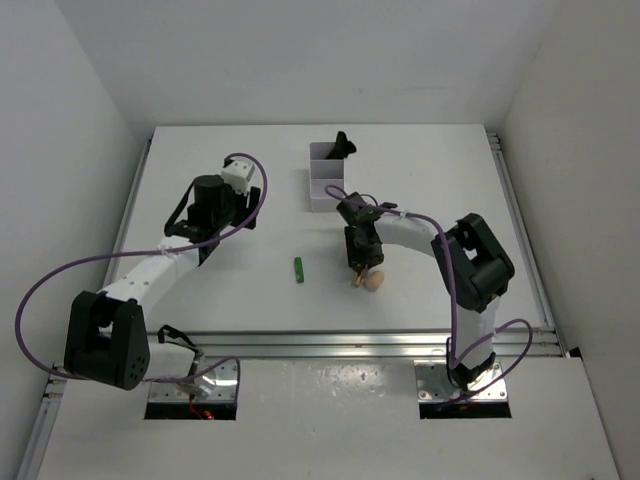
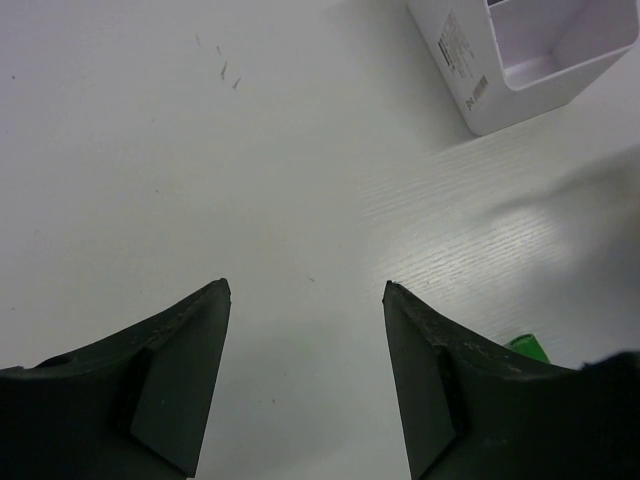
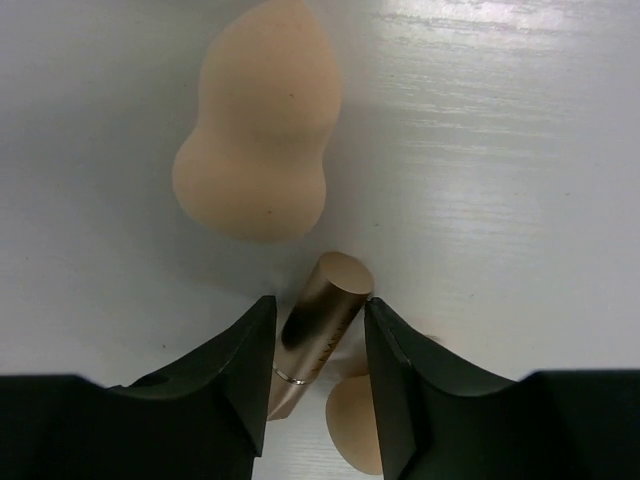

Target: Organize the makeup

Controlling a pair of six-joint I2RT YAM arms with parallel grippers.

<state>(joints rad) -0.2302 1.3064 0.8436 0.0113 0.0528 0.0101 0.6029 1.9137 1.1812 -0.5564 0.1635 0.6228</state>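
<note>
My right gripper (image 1: 358,266) points down at the table and is closing on the rose-gold tube (image 3: 322,318), which sits tilted between the jaws (image 3: 318,305). One peach sponge (image 3: 262,135) lies just ahead of the fingertips, and it is hidden under the gripper in the top view (image 1: 373,281). A second peach sponge (image 3: 356,428) lies under the right finger. A green tube (image 1: 298,270) lies on the table to the left, and its tip shows in the left wrist view (image 2: 526,346). My left gripper (image 2: 306,290) is open and empty over bare table, shown in the top view (image 1: 207,246).
The white three-compartment box (image 1: 327,180) stands at the back middle with a black brush (image 1: 344,145) sticking out of its far compartment. Its corner shows in the left wrist view (image 2: 520,70). White walls enclose the table.
</note>
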